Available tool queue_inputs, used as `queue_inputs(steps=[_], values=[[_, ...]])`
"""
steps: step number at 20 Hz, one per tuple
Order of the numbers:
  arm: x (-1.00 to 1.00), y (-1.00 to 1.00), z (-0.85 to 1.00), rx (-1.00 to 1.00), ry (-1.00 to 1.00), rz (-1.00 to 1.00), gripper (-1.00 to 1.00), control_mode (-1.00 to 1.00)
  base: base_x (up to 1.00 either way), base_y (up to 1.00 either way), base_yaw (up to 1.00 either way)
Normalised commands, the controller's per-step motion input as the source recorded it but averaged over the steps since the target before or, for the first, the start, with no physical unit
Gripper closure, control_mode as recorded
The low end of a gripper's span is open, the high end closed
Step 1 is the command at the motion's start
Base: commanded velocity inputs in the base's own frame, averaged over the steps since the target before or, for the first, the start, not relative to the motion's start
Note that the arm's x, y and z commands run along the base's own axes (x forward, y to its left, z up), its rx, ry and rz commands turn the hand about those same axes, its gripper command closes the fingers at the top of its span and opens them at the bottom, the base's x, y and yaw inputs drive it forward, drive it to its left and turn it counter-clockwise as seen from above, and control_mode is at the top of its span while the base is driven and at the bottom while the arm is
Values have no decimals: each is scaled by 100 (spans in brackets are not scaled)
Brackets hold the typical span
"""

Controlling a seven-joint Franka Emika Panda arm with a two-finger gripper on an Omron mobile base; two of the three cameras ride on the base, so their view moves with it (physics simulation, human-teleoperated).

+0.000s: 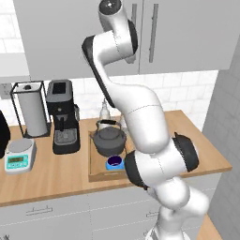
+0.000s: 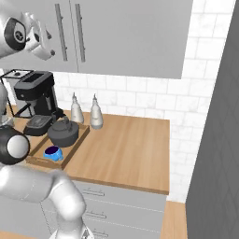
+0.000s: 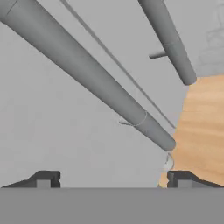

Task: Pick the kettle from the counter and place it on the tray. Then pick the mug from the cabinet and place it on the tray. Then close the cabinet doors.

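You have the end effector (image 3: pixel 112 179) spread wide and empty, right against the shut cabinet doors (image 3: pixel 65 131); the kettle (image 1: pixel 109 139) and mug (image 1: pixel 114 162) sit on the tray (image 1: pixel 93 171) on the table (image 1: pixel 47 176)

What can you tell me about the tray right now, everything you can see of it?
The tray is a rectangular, light wooden one with a raised rim, lying flat on the counter just right of the coffee machine. The kettle sits upright at its back, the small blue mug at its front. Two pale bottles stand behind it. From the left the arm hides its right side; nothing grips it.
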Motion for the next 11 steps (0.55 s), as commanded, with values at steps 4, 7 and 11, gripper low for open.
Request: queue_inputs(steps=[4, 7, 11], values=[[96, -7, -62, -2, -24, 62, -100, -100, 0, 0, 0], [100, 0, -69, 0, -28, 58, -100, -100, 0, 0, 0], [100, 1, -78, -1, -34, 51, -100, -100, 0, 0, 0]])
